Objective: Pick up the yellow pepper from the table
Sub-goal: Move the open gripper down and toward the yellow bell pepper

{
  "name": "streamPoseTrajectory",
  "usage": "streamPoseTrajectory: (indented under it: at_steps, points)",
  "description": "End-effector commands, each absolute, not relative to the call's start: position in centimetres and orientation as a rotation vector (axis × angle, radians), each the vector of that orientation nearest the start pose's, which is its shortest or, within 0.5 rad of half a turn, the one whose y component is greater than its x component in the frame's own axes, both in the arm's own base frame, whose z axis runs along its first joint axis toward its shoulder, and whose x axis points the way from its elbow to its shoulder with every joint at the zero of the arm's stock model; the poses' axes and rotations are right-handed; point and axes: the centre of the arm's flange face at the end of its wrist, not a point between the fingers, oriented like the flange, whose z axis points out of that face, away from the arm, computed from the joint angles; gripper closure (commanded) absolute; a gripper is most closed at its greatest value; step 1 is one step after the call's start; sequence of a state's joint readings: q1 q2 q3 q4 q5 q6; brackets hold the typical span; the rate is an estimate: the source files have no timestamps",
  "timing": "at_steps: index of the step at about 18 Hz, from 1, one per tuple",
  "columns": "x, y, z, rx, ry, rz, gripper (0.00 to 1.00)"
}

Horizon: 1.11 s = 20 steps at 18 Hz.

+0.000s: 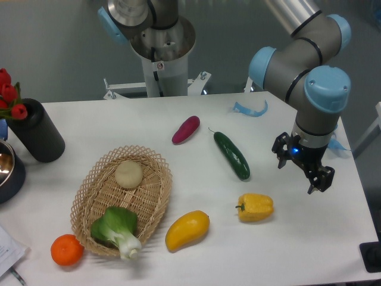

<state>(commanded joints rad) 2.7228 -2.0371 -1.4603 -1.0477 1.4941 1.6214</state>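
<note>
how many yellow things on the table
2: the blocky yellow pepper with a green stem lies front right, and the smooth oval yellow fruit lies left of it, beside the woven wicker basket.

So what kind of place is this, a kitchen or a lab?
Likely a robotics lab: an arm mounted at a white table, with toy-looking produce such as a yellow pepper laid out.

Yellow pepper [256,207] on its side on white table [333,238], stem left.

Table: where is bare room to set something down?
Bare table lies between the black vase and the purple eggplant, and along the front edge right of the yellow pepper. Crowded around the basket, yellow fruit and cucumber.
</note>
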Motion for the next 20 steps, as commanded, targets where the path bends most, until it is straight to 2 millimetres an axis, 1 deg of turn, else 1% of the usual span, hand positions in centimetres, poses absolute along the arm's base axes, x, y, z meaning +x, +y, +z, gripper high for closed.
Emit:
streamPoseTrajectory:
  at_steps: [4, 8, 11, 14, 17, 19, 20]
  points:
    - [-55.9, 40.4, 31.4, -2.948, 0.714, 0.213, 0.0]
    - [-55.4, 40.8, 31.1, -2.944, 0.69, 0.198, 0.0]
    - [-54.6, 40.6, 29.7, -2.93, 0.594, 0.163, 0.0]
    - [-54.6, 40.1, 29.2, -2.896, 0.564, 0.209, 0.0]
    - [-55.1, 40.6, 28.0, -2.887, 0.628, 0.201, 0.0]
    - [-55.0, 41.0, 25.6, -2.872, 0.774, 0.163, 0.0]
    - [-55.2, 41.1, 25.3, -2.861, 0.82, 0.167, 0.0]
